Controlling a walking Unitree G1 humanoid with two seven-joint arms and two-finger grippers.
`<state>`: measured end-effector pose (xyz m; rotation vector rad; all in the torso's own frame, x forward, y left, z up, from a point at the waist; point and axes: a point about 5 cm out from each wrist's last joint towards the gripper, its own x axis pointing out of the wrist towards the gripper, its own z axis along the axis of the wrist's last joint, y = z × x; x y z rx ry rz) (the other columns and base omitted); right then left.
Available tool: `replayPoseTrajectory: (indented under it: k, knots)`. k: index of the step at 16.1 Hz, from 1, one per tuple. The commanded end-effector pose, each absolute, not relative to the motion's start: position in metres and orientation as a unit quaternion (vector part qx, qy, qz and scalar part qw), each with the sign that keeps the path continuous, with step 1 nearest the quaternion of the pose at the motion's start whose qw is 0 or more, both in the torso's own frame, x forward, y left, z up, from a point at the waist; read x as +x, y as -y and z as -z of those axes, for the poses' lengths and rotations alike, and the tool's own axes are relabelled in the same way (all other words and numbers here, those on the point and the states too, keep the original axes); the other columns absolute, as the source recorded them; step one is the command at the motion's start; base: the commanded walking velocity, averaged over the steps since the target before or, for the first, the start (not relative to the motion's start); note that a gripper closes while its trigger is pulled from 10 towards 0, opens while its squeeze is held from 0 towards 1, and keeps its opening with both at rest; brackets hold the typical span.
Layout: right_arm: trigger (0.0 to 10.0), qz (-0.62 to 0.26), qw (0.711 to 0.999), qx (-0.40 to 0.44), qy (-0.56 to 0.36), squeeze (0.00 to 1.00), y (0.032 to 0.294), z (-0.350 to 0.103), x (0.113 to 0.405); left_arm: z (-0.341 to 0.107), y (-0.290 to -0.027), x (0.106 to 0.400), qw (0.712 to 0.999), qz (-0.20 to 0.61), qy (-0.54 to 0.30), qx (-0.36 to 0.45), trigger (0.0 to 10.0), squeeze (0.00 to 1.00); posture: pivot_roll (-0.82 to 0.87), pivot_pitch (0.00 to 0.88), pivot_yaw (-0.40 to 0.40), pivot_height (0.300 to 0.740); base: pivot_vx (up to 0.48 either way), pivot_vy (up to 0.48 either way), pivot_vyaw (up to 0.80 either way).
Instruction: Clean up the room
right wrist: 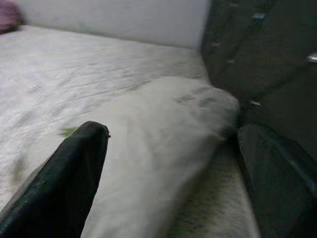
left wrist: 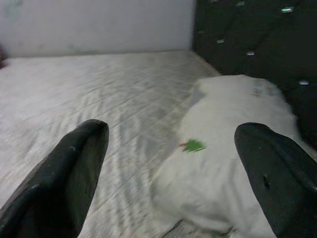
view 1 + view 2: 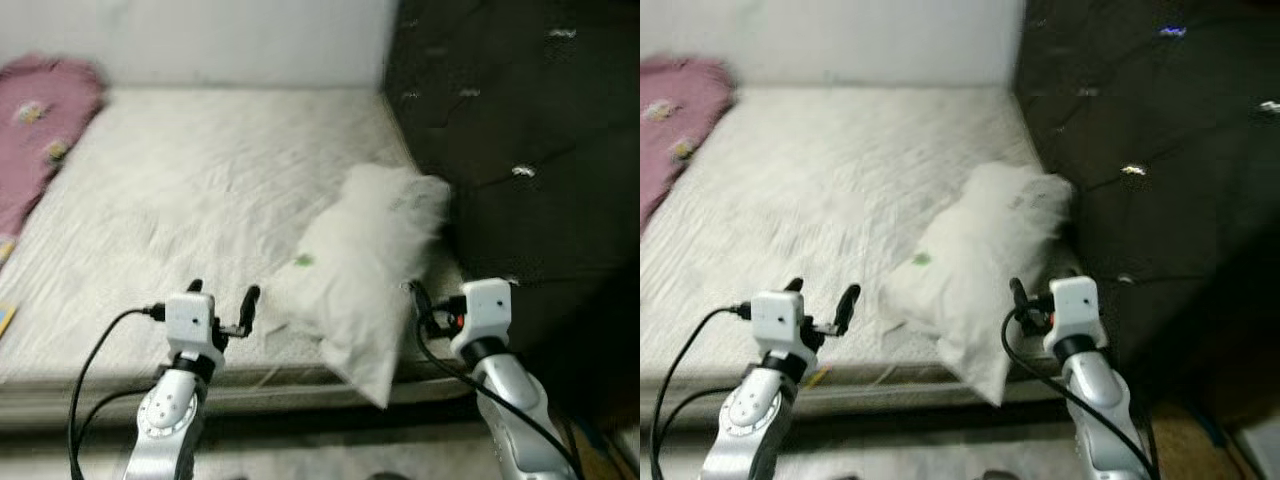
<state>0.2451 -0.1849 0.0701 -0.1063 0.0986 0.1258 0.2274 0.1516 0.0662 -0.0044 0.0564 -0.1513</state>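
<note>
**Both pincers spread wide at the pillow by the headboard**

The left pincer [image 3: 222, 292] hovers over the near edge of the bed, its two black fingers [image 2: 64, 178] set wide apart and holding nothing. The right pincer [image 3: 1018, 295] is raised at the same height on the other side, also spread wide and empty. Between and just ahead of them lies the white pillow [image 3: 365, 270], resting aslant on the mattress [image 3: 200, 190], its far end near the dark tufted headboard [image 3: 520, 130] and its near corner drooping past the mattress edge. A small green tag or mark [image 2: 193, 146] sits on its cover.

The pillow looks soft, light and easily squashed; it should sag if lifted by one end. The cover is loose cloth, so a pinch on a corner may catch only fabric. A steadier hold, in my judgement, would be one pincer on each long side, closing deep into the stuffing near the middle.

At the far left of the bed lies a pink cloth [image 3: 40, 120], well apart from the pillow.
</note>
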Motion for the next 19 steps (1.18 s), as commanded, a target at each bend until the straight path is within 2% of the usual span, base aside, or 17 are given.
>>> replayPoseTrajectory:
  k: [1, 10, 18, 19]
  knots:
    - [10.0, -0.056, 0.996, -0.054, -0.047, 0.00, 0.1880, -0.0719, 0.2452, -0.0723, -0.1494, 0.2296, 0.996, 0.083, -0.015, -0.002, 10.0, 0.00, -0.03, 0.000, -0.007, 0.740, 0.266, 0.000, 0.00]
    - [10.0, -0.057, 0.996, -0.056, -0.042, 0.00, 0.1865, -0.0726, 0.2466, -0.0738, -0.1522, 0.2305, 0.997, 0.080, -0.011, 0.007, 10.0, 0.00, -0.03, 0.000, 0.000, 0.740, 0.269, 0.000, 0.00]
    - [10.0, -0.056, 0.996, -0.059, -0.047, 0.00, 0.1878, -0.0715, 0.2459, -0.0739, -0.1547, 0.2265, 0.997, 0.076, -0.012, 0.008, 10.0, 0.00, -0.02, 0.014, -0.004, 0.740, 0.033, 0.000, 0.00]
    - [10.0, -0.056, 0.996, -0.056, -0.047, 0.00, 0.1876, -0.0712, 0.2459, -0.0736, -0.1538, 0.2262, 0.997, 0.078, -0.013, 0.005, 10.0, 0.00, -0.02, 0.013, -0.003, 0.740, 0.270, 0.000, -0.80]
